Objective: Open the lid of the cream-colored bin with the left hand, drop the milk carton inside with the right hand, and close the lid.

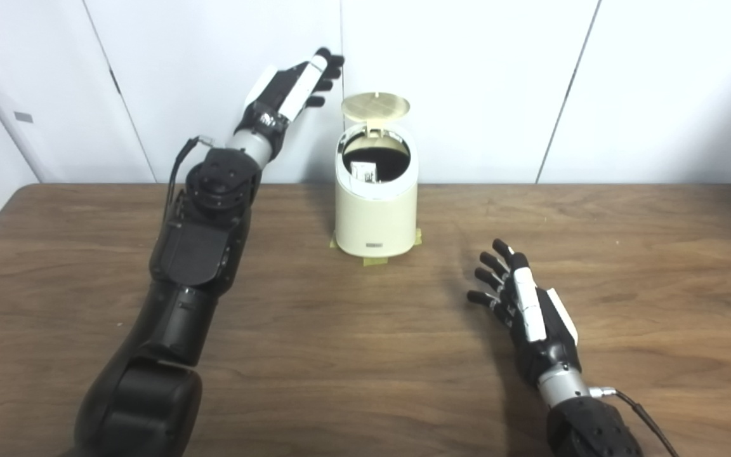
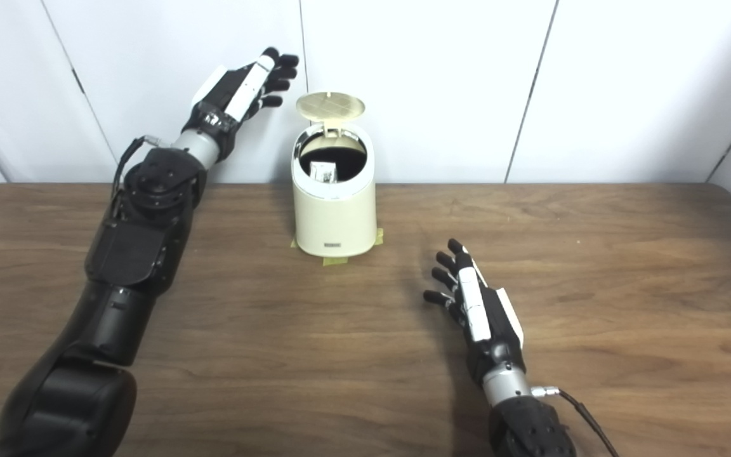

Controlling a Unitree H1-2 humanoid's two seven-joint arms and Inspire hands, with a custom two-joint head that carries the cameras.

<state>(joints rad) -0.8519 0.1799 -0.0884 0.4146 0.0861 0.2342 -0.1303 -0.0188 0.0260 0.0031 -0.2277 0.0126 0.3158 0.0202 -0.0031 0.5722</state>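
Note:
The cream-colored bin stands at the back middle of the table, its round lid hinged up and open. The white milk carton lies inside the dark opening; it also shows in the right eye view. My left hand is raised, open and empty, just left of the lid and apart from it. My right hand is open and empty, low over the table to the right and in front of the bin.
The brown wooden table spreads under both arms. Yellow tape marks the bin's base. White wall panels stand right behind the bin.

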